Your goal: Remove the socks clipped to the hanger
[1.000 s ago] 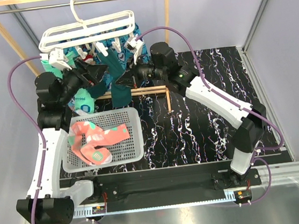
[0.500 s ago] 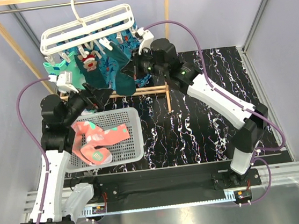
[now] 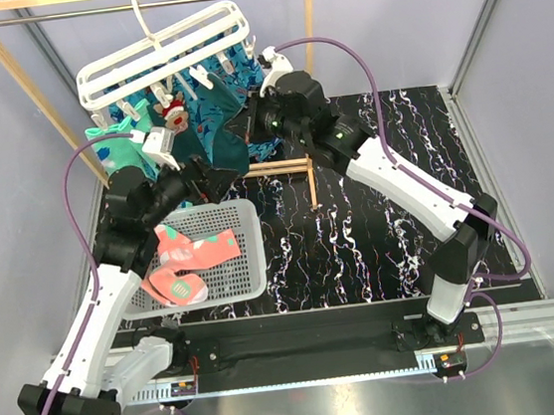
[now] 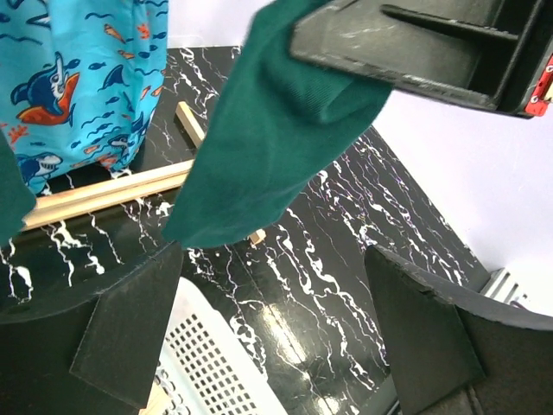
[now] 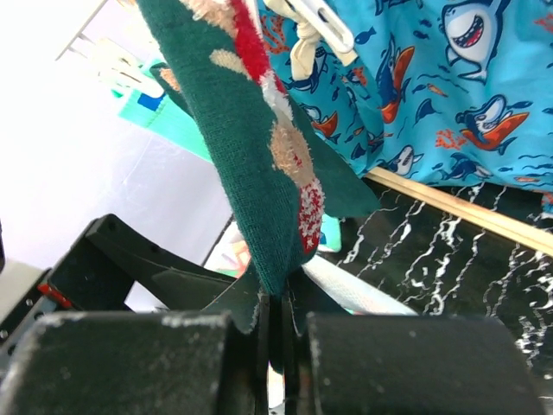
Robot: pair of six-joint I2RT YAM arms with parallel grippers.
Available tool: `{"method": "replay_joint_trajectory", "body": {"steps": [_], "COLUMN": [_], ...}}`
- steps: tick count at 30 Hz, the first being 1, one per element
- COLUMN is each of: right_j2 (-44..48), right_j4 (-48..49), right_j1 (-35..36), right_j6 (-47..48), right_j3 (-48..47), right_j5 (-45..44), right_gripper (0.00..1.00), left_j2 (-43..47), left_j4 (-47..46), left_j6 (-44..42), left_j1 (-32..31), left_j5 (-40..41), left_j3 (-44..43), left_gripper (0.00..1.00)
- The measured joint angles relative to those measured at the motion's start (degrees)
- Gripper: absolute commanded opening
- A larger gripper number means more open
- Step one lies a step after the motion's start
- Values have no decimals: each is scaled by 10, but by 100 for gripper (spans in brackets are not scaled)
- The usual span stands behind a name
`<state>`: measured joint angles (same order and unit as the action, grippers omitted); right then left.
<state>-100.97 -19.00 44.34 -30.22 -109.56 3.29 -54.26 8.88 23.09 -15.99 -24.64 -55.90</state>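
Marbled table (image 3: 361, 238); right pincer (image 5: 278, 322) pinches teal sock (image 5: 246, 164); left pincer (image 4: 272, 255) agape.

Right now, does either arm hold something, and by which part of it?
The right fingers pinch the dark teal Santa sock by its side edge. The left fingers are open and hold nothing.

The right half of the table (image 3: 342, 250) lies open, crossed only by the right arm, and leaves a claw room to pass. Beneath the hanger (image 3: 164, 50) it is crowded. The hanging socks (image 3: 210, 125), the shark cloth (image 4: 86, 86), the wooden rack's low bar (image 3: 278, 168) and the basket (image 3: 197, 209) stand close together.
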Motion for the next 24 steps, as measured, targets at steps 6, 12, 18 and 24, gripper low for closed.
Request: {"method": "replay_joint_trajectory", "body": {"steps": [6, 12, 18, 24], "right_j2": [2, 9, 14, 16], "right_j4": [8, 28, 43, 47], "right_j1": [17, 27, 35, 35], "right_j6": [-26, -51, -67, -61], "right_j3": [7, 35, 42, 44], "right_j5": [-24, -44, -58, -57], "right_gripper": [0, 0, 0, 21], "left_j2": [-4, -33, -55, -60], "left_j4": [-20, -48, -71, -79], "left_j6": [-9, -13, -9, -26], "left_j1": [-33, -50, -59, -61], "left_j5": [39, 75, 86, 74], "left_j3": [-2, -4, -9, -10], "left_gripper": [94, 91, 39, 0]}}
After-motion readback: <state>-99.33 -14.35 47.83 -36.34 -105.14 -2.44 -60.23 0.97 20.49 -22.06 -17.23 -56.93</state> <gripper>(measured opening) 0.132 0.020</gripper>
